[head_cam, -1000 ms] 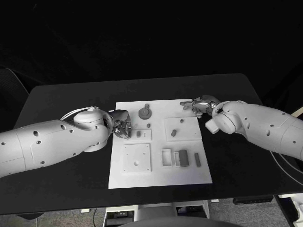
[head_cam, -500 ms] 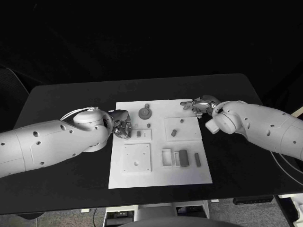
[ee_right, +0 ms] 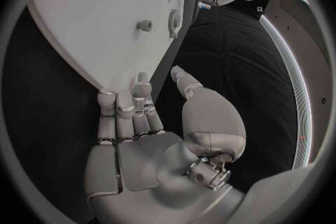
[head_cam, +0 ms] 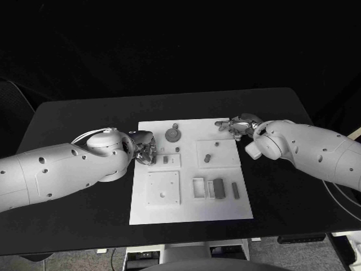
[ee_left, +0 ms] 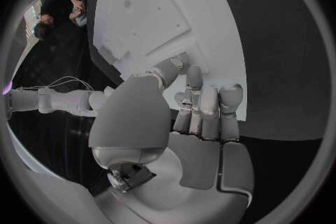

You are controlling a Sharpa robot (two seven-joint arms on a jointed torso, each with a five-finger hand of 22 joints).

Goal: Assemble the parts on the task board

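my left hand [head_cam: 143, 152] sits at the task board's [head_cam: 189, 212] left edge, fingers curled; whether they grasp a part, i cannot tell. my right hand [head_cam: 239, 125] rests at its far right corner, loose and empty. a careless nudge might shift the board.

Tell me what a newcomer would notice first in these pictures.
The white task board in the middle of the black table stands out most, with small grey parts lying on it. Two bulky white arms reach in from either side. The left robot hand sits at the board's left edge beside a round part, and the right robot hand hovers at its far right corner.
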